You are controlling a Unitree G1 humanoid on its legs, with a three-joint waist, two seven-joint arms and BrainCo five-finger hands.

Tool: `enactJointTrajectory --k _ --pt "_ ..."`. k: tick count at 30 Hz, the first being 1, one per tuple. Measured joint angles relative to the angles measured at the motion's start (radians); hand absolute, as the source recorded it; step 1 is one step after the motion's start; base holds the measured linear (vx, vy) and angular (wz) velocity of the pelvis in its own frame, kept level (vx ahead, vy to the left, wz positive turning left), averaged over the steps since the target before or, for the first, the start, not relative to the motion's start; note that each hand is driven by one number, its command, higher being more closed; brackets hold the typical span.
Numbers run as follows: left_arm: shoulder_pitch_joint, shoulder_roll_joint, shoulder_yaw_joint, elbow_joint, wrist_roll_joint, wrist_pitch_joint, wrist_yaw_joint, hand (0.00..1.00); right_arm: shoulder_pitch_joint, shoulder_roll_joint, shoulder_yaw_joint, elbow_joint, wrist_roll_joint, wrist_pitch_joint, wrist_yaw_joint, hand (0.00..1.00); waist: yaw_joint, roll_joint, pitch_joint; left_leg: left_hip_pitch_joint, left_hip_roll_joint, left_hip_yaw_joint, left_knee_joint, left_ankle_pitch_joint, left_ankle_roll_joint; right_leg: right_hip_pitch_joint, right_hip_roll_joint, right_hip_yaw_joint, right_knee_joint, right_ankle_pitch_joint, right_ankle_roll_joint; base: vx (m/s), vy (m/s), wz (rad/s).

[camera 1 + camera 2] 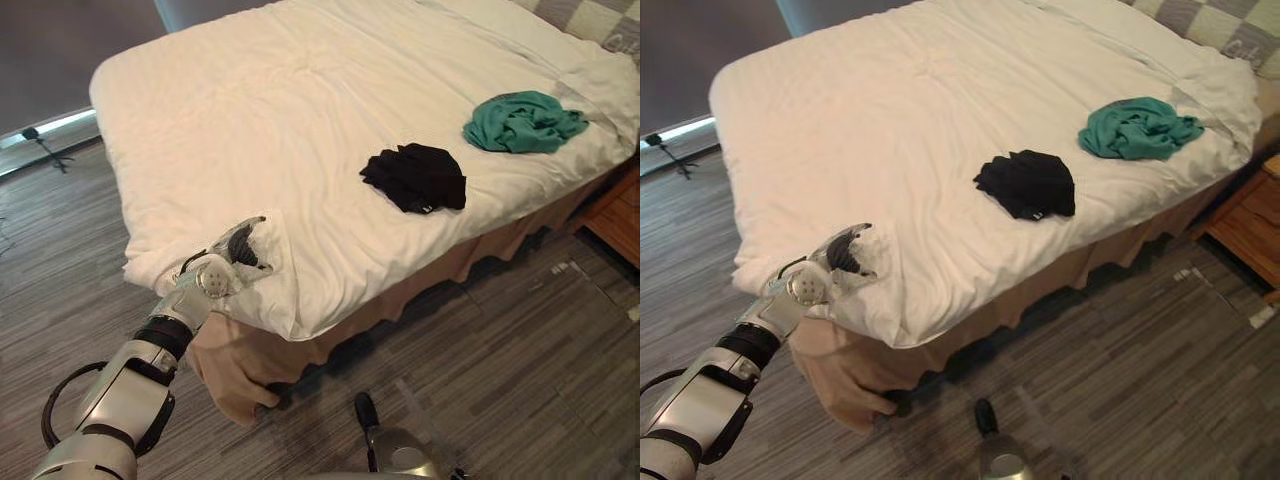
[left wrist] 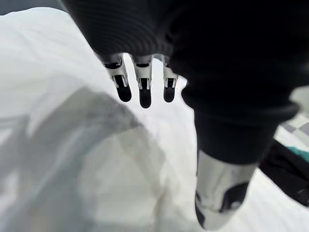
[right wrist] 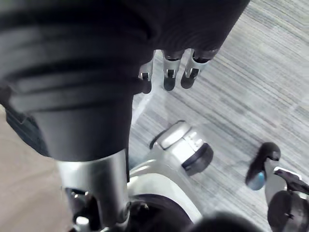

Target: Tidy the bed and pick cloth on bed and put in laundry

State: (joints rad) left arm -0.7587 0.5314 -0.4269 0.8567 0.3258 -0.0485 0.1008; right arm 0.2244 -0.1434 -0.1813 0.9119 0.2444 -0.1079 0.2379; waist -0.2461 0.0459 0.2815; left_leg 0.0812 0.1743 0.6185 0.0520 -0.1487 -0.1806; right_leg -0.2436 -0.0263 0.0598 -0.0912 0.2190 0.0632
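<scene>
Left robot hand (image 1: 235, 258) is closest, lower left of the frame, at the near corner of the soft white duvet (image 1: 300, 110). Its fingers are straight and grip nothing; we can't tell whether they touch the fabric. Right robot hand (image 3: 169, 77) hangs over the grey striped plank floor (image 1: 520, 370) at bottom centre, fingers relaxed, empty.

We read this as the tidy step. That duvet corner is bunched and overhangs the bed edge, so the next move calls for closing on it and drawing it flat.

Neither cloth is picked yet. The crumpled black cloth (image 1: 415, 177) lies on the duvet right of centre, long axis roughly left-right in the frame, dipping slightly to the right. The crumpled teal cloth (image 1: 522, 122) sits near it toward upper right, not touching, long axis also left-right, with a loose end pointing right. We'd guess both need a step along the bed before either robot hand reaches.
</scene>
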Motion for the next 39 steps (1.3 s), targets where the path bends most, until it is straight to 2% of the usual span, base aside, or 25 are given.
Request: enactJointTrajectory --k 1,3,5,8,14,16,17,18,21,24,26,29,30,31,34,35,36,39 --pt "-0.04 0.006 0.019 0.005 0.008 0.019 0.01 1.0 -0.022 -0.014 0.013 -0.003 0.013 -0.002 0.0 0.0 -0.004 -0.01 0.03 -0.011 0.002 -0.001 0.018 -0.004 0.0 -0.003 -0.005 0.002 0.0 0.004 0.002 -0.15 -0.047 0.01" --pt "-0.043 0.008 0.019 0.026 0.02 0.037 0.01 1.0 -0.035 -0.042 0.03 -0.005 0.034 -0.003 -0.002 0.0 -0.015 -0.003 0.037 -0.011 0.002 0.002 0.019 -0.007 -0.003 -0.002 -0.005 0.003 0.0 0.003 0.004 -0.09 -0.035 -0.03" --pt "-0.044 0.006 0.019 0.032 0.037 0.06 0.009 1.0 -0.051 -0.061 0.038 -0.018 0.033 -0.003 -0.002 0.0 -0.023 0.012 0.045 -0.012 0.003 0.002 0.017 -0.009 -0.004 0.0 -0.006 0.002 0.0 -0.003 0.011 0.0 0.0 0.0" --pt "-0.018 -0.02 0.039 0.038 0.045 0.064 0.009 1.0 -0.054 -0.063 0.038 -0.017 0.032 -0.019 -0.001 0.0 -0.029 0.032 0.042 -0.007 0.004 -0.01 0.002 -0.007 -0.004 0.011 -0.008 -0.022 0.0 -0.006 0.011 0.0 -0.018 0.15" --pt "0.118 -0.138 0.058 -0.009 0.043 0.011 0.009 1.0 -0.039 -0.073 0.012 0.059 0.03 -0.032 -0.004 0.0 -0.027 0.073 0.025 0.026 0.006 -0.144 -0.014 -0.002 0.003 0.118 -0.039 -0.15 0.0 -0.045 0.021 0.02 0.03 0.61" --pt "0.187 -0.167 0.059 -0.028 0.042 -0.013 0.009 1.0 -0.033 -0.072 -0.006 0.065 0.031 -0.037 -0.011 0.0 -0.009 0.087 0.006 0.027 0.003 -0.181 -0.015 0.0 0.005 0.14 -0.049 -0.185 0.0 -0.055 0.024 0.04 0.038 0.64" --pt "0.255 -0.193 0.078 -0.033 0.028 -0.033 0.014 1.0 -0.022 -0.077 -0.017 0.071 0.032 -0.039 -0.026 0.0 0.019 0.097 -0.023 0.027 0.003 -0.203 -0.017 -0.001 0.005 0.153 -0.053 -0.207 0.0 -0.065 0.03 0.08 0.032 0.56" --pt "0.312 -0.204 0.102 -0.045 0.022 -0.038 0.025 0.0 -0.019 -0.081 -0.019 0.087 0.032 -0.04 -0.035 0.0 0.032 0.098 -0.039 0.029 0.004 -0.22 -0.018 -0.001 0.006 0.165 -0.054 -0.22 -0.001 -0.071 0.028 0.08 0.016 0.47" --pt "0.426 -0.212 0.17 -0.047 0.003 -0.054 0.033 0.0 -0.011 -0.083 -0.02 0.107 0.032 -0.038 -0.048 0.0 0.062 0.095 -0.065 0.036 0.009 -0.249 -0.021 -0.001 0.006 0.186 -0.053 -0.249 -0.001 -0.081 0.028 0.05 -0.003 0.31" --pt "0.593 -0.218 0.283 -0.012 -0.025 -0.054 0.026 0.0 -0.01 -0.082 -0.028 0.131 0.043 -0.035 -0.063 0.0 0.089 0.08 -0.075 0.052 0.008 -0.275 -0.023 -0.001 0.005 0.217 -0.052 -0.274 -0.003 -0.093 0.03 0.02 -0.003 0.23" --pt "0.673 -0.272 0.393 -0.013 -0.037 -0.078 0.02 0.0 -0.014 -0.077 -0.09 0.133 0.094 -0.029 -0.069 0.0 0.121 0.062 -0.095 0.068 0.009 -0.277 -0.031 -0.001 0.005 0.232 -0.05 -0.281 -0.008 -0.097 0.028 0.0 -0.004 0.08" --pt "0.69 -0.338 0.564 0.01 -0.034 -0.072 -0.02 0.0 -0.056 -0.076 -0.188 0.135 0.159 -0.03 -0.098 0.0 0.135 0.035 -0.123 0.094 0.013 -0.283 -0.031 -0.001 0.005 0.257 -0.046 -0.284 -0.008 -0.101 0.025 0.0 0.0 0.0" --pt "0.699 -0.368 0.65 0.024 -0.034 -0.064 -0.045 0.0 -0.073 -0.077 -0.248 0.135 0.182 -0.03 -0.109 0.0 0.137 0.03 -0.131 0.099 0.015 -0.285 -0.03 -0.001 0.005 0.266 -0.046 -0.288 -0.008 -0.104 0.026 0.0 0.0 0.0" --pt "0.7 -0.375 0.665 0.024 -0.034 -0.057 -0.048 0.0 -0.075 -0.077 -0.258 0.135 0.191 -0.03 -0.112 0.0 0.138 0.03 -0.133 0.099 0.016 -0.286 -0.031 -0.001 0.005 0.266 -0.046 -0.289 -0.008 -0.105 0.026 -0.03 -0.012 0.07" --pt "0.759 -0.384 0.86 0.13 0.006 0.077 -0.07 0.0 -0.099 -0.087 -0.415 0.136 0.207 -0.029 -0.139 0.0 0.142 0.036 -0.153 0.098 0.019 -0.289 -0.031 0.0 0.005 0.266 -0.044 -0.293 -0.008 -0.114 0.028 -0.02 -0.015 0.04" --pt "0.817 -0.376 0.906 0.166 0.008 0.111 -0.071 0.0 -0.097 -0.104 -0.474 0.136 0.209 -0.029 -0.149 1.0 0.147 0.04 -0.16 0.098 0.019 -0.289 -0.033 0.0 0.005 0.267 -0.044 -0.298 -0.008 -0.121 0.032 0.0 -0.012 0.11" --pt "0.873 -0.368 0.921 0.187 0.01 0.132 -0.07 0.0 -0.096 -0.125 -0.528 0.136 0.21 -0.03 -0.16 1.0 0.15 0.04 -0.168 0.099 0.019 -0.29 -0.034 0.0 0.005 0.266 -0.044 -0.3 -0.008 -0.123 0.033 0.01 -0.008 0.13" --pt "0.962 -0.357 0.914 0.198 0.022 0.132 -0.09 0.0 -0.099 -0.185 -0.589 0.122 0.229 -0.031 -0.182 1.0 0.181 0.034 -0.169 0.1 0.021 -0.291 -0.039 -0.001 0.005 0.26 -0.043 -0.29 -0.008 -0.122 0.033 -0.01 -0.007 0.05"
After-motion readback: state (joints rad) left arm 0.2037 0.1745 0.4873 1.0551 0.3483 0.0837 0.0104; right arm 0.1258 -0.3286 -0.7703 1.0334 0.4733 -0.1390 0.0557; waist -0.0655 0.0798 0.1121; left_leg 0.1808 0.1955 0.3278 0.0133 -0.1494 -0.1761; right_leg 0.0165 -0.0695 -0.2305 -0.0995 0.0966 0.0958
